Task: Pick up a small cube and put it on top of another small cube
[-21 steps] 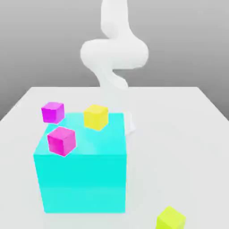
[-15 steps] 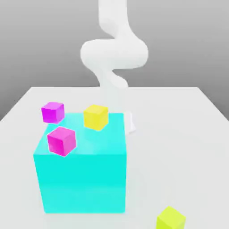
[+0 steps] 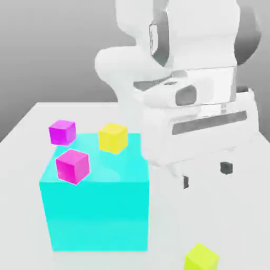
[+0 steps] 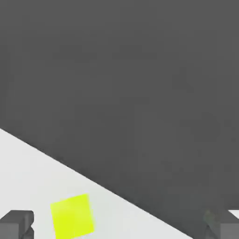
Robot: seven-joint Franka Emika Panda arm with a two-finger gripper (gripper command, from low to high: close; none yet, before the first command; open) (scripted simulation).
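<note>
White arm's gripper (image 3: 206, 175) spread wide and empty above the tabletop (image 3: 232, 221), lime cube (image 3: 201, 258) on the tabletop near its front edge, beside the cyan block (image 3: 95, 211)

no readable text, labels, or numbers

A white table (image 3: 232, 232) carries everything. A big cyan block (image 3: 95, 211) sits on it toward the exterior view's left, near the front. At that block's far left corner a magenta cube (image 3: 62, 132) rests on top of the block. The small lime cube (image 3: 201, 258) lies on the table at the near edge, to the exterior view's right of the cyan block and apart from it; in the hand view (image 4: 71, 216) it lies close to the table's edge.
</note>
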